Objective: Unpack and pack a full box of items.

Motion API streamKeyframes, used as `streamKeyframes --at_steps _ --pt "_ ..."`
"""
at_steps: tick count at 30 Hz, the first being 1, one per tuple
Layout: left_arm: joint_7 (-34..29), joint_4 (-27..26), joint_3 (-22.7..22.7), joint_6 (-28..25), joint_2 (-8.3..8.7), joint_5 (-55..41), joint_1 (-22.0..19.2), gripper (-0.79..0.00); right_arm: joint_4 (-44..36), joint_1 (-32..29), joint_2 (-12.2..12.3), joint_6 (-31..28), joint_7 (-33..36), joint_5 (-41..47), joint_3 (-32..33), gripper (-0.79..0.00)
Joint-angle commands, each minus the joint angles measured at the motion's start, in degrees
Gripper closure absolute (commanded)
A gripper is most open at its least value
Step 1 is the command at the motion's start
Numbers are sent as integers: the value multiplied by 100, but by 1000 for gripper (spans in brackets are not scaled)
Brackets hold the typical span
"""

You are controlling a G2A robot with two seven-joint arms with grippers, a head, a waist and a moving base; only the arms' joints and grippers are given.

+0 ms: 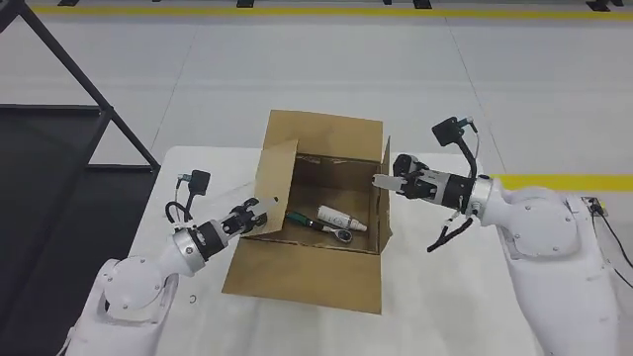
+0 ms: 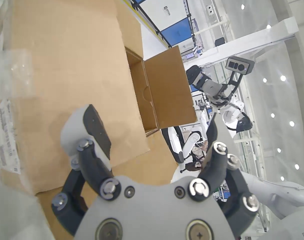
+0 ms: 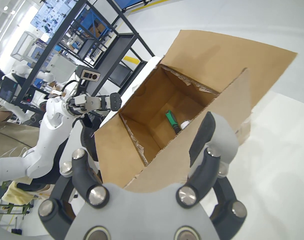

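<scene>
An open cardboard box (image 1: 307, 277) stands mid-table with its flaps up. Inside lie a green-handled wrench and a white tube (image 1: 342, 219); the green handle (image 3: 171, 118) also shows in the right wrist view. My left gripper (image 1: 259, 208) is open at the box's left flap (image 2: 67, 63), whose edge lies between the fingers (image 2: 97, 128). My right gripper (image 1: 381, 182) is open astride the right flap (image 3: 217, 116); one finger (image 3: 209, 136) is outside it, and both are in plain view.
The white table (image 1: 445, 307) has bare room to the right of the box. A black metal frame (image 1: 59, 69) stands off the table's left side. A paper label (image 2: 7, 138) is stuck on the box's outer wall.
</scene>
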Motion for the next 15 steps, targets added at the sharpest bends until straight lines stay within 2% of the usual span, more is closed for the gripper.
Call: streamKeyframes --at_steps 1,8,15 --pt "-12 22 39 6 5 13 -9 -785 97 64 -4 -94 44 205 -101 -785" --pt "-11 184 189 149 22 85 -101 -785 707 441 -52 -196 -93 538 -623 -785" --pt "9 392 362 339 31 165 -261 -785 1562 994 -206 -189 -417 524 -1463 -785"
